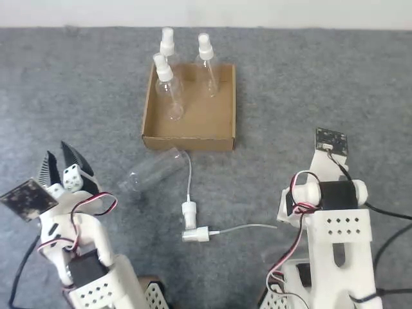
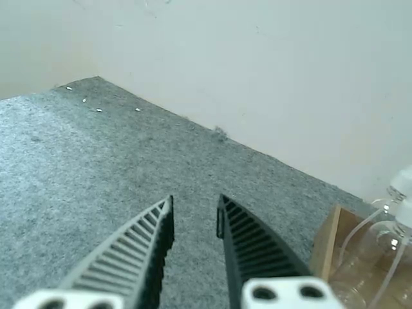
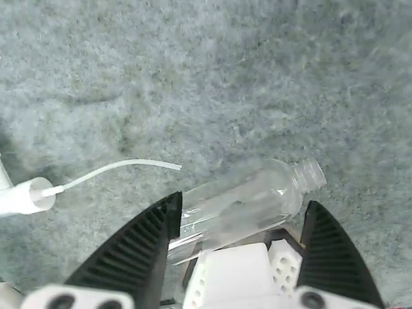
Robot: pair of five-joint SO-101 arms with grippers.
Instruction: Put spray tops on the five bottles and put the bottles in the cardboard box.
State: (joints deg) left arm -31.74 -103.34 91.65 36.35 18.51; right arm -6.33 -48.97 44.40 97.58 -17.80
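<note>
1. Clear plastic bottle without a top (image 3: 257, 193) lies on the grey carpet (image 3: 193, 77) between the wide-spread jaws of the right gripper (image 3: 244, 203), which grasps nothing; we judge it is lined up for a pick.
2. Two white spray tops with thin tubes (image 1: 188, 212) lie near, ready for fitting.
3. The left gripper (image 2: 195, 199) is parted and empty, resting aside.
4. Three topped bottles (image 1: 168, 84) are in the brown cardboard box (image 1: 188, 138); another bare clear bottle (image 1: 151, 168) lies just before it.
5. We can read no label or writing anywhere.
</note>
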